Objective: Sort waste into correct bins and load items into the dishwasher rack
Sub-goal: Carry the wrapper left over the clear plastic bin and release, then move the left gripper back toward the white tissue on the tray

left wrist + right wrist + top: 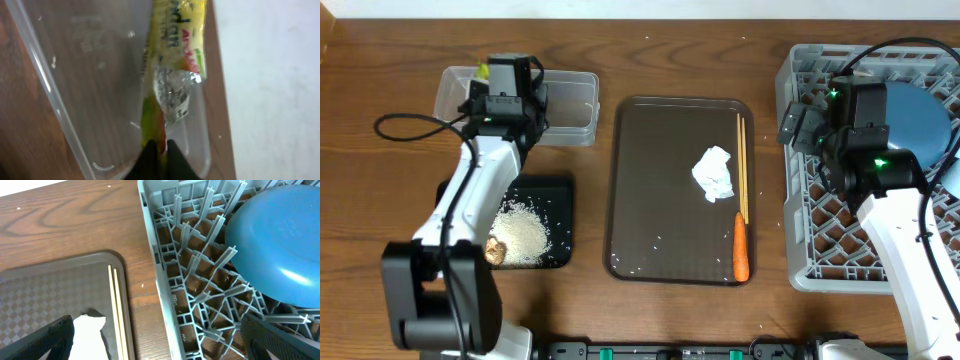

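My left gripper (pixel 160 148) is shut on the lower end of the yellow-green foil wrapper (pixel 176 45) and holds it over the clear tub (pixel 45 82). In the overhead view this gripper (pixel 506 88) is above the tub (pixel 570 105). The black tray (pixel 555 190) holds white rice (pixel 525 232) and a brown lump (pixel 497 250). The tissue (pixel 714 173), chopsticks (pixel 742 165) and carrot (pixel 741 247) lie on the brown serving tray (pixel 660 190). My right gripper (pixel 160 345) is open and empty over the left edge of the grey rack (pixel 195 280), which holds the blue plate (pixel 280 245).
In the right wrist view the chopsticks (pixel 116 305) and tissue (pixel 87 335) lie on the serving tray (pixel 45 290), just left of the rack. The rack (pixel 800 230) fills the right side of the table. Bare wood separates the tray and the rack.
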Robot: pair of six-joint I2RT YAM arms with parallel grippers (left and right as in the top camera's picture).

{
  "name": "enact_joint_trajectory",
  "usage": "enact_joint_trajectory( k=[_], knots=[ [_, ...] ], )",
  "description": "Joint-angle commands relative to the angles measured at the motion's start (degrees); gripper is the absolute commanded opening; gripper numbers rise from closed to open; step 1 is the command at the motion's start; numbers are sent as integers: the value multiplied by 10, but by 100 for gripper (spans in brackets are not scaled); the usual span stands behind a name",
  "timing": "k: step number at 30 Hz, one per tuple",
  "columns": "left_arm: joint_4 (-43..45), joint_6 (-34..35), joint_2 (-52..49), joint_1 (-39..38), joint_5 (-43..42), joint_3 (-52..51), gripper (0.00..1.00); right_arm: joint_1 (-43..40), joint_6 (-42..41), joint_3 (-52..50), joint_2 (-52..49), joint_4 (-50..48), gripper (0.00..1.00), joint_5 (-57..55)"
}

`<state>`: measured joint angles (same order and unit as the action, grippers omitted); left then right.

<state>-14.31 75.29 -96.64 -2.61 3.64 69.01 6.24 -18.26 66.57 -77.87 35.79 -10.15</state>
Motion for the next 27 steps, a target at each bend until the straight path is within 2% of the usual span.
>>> enact_joint_trajectory(
  k=[1,6,9,12,17,22,27],
  knots=[
    [4,24,-7,2,14,3,25,-1,-1,2,3,0,99,-10],
    [12,24,-7,2,13,3,40,-1,-1,2,3,0,99,-10],
    [12,6,-6,2,-9,3,68,-1,-1,2,3,0,99,-10],
    [22,-47,5,2,-76,3,86,-1,-1,2,3,0,99,-10],
    [31,-106,58,2,-143,3,93,-1,-1,2,3,0,99,-10],
    [28,-213,146,-11,-194,3,97,-1,-1,2,3,0,99,-10],
    [-4,-315,213,-89,-214,3,97,-1,-1,2,3,0,99,-10]
  ],
)
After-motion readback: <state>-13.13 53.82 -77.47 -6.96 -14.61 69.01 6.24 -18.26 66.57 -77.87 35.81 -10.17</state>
